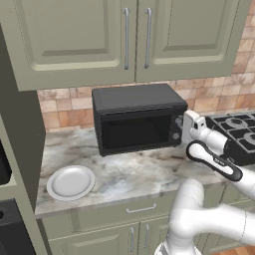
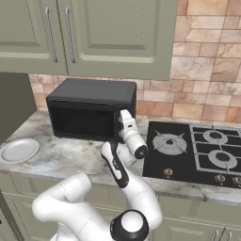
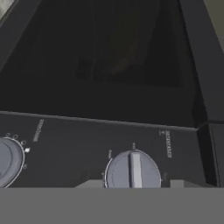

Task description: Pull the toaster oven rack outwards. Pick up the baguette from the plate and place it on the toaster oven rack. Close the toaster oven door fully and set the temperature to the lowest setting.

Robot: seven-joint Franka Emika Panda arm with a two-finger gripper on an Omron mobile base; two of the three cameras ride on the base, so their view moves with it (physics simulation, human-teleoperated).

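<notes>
Toaster oven (image 1: 137,119) on the counter, door (image 1: 134,130) shut. Plate (image 1: 70,182) left of the oven, bare; baguette presumably inside, a faint pale shape behind the glass. Gripper (image 1: 180,130) at the oven's right-hand control strip, jaws astride a round knob (image 3: 133,169); whether they pinch it, cannot tell. Risk: fingers slipping on the knob's rib, or the neighbouring knob (image 3: 8,161) turned instead.
</notes>
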